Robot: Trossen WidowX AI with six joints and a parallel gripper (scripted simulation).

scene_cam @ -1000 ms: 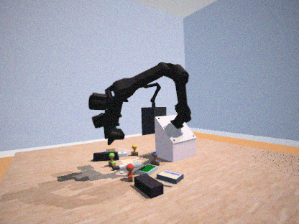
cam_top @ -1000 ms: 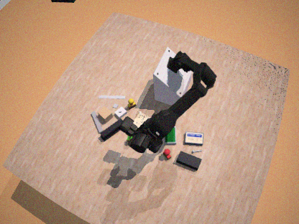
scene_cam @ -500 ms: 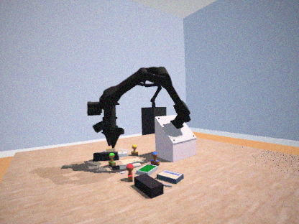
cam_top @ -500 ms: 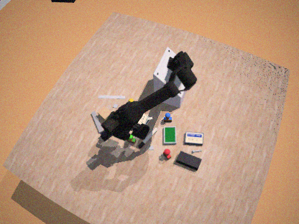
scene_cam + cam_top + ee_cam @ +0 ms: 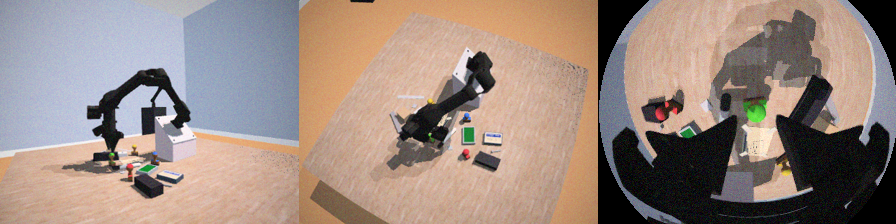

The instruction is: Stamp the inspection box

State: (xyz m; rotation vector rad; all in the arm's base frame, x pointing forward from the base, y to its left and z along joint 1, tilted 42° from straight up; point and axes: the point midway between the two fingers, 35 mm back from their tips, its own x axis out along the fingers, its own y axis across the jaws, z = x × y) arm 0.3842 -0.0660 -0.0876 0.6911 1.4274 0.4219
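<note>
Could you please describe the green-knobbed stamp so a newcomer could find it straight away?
Start at the white wedge-shaped block on the bench and follow the black arm down to its claw. Directly beneath stands a small stamp. Its knob is green; nearby stamps have yellow, blue and red knobs.

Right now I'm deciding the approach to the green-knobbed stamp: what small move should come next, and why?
Probably lower the hand straight down. The wrist view shows the green-knobbed stamp centred in the gap between the half-open fingers, nothing gripped yet, and the exterior view shows the hand poised above it.
</note>
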